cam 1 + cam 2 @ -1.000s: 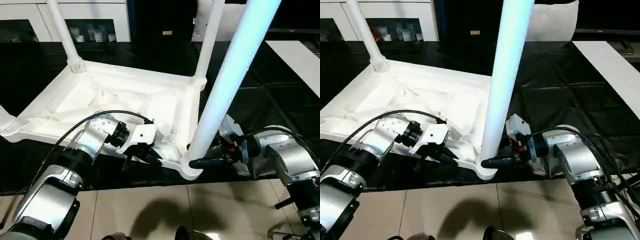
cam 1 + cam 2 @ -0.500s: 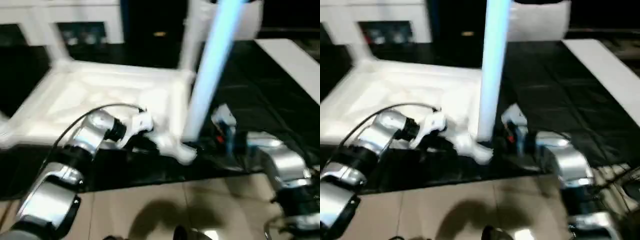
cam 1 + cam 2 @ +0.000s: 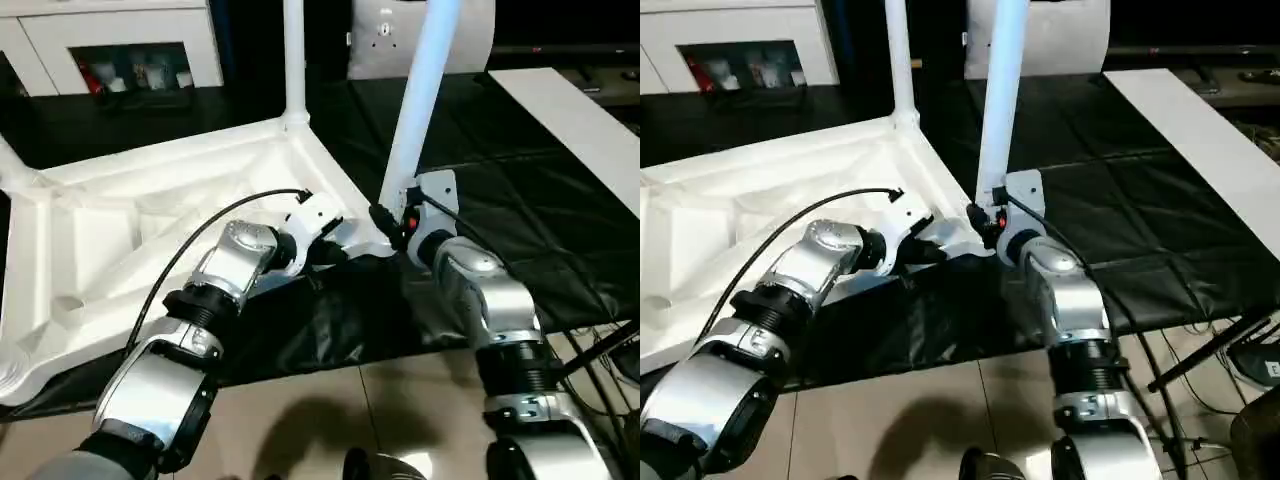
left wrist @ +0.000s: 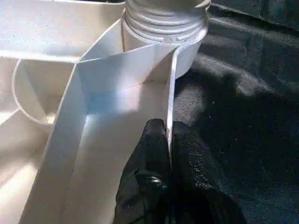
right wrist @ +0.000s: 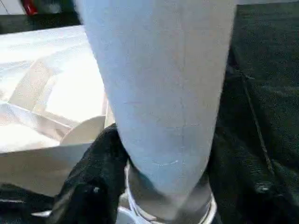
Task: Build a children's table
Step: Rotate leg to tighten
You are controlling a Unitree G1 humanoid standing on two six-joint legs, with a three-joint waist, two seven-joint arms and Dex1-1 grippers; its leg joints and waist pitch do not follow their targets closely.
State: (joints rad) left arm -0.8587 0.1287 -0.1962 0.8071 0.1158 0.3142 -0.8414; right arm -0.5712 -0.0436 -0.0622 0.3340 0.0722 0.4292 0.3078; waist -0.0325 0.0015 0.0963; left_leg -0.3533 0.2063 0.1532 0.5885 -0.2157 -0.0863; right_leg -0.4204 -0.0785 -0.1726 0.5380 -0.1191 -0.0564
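Note:
The children's table lies upside down on black cloth, its ribbed underside [image 3: 120, 230] facing up. One white leg [image 3: 420, 100] stands in the near right corner socket, and another leg [image 3: 293, 60] rises at the back corner. My left gripper [image 4: 168, 135] is shut on the thin rim wall [image 4: 170, 93] just beside that near corner, also seen from the head [image 3: 335, 250]. My right gripper [image 3: 390, 222] is at the base of the near leg [image 5: 163, 93], with one black finger [image 5: 93, 177] against each side of it.
White cabinets [image 3: 110, 40] stand at the back left. A flat white board [image 3: 570, 110] lies on the right of the black cloth [image 3: 500, 190], which is bunched in front of the table corner. Tan floor [image 3: 300, 420] lies below the front edge, with black stand legs [image 3: 1200, 350] at right.
The view has swung. The tabletop has turned, so the held corner sits farther back from the front edge. Both grippers stay at that corner.

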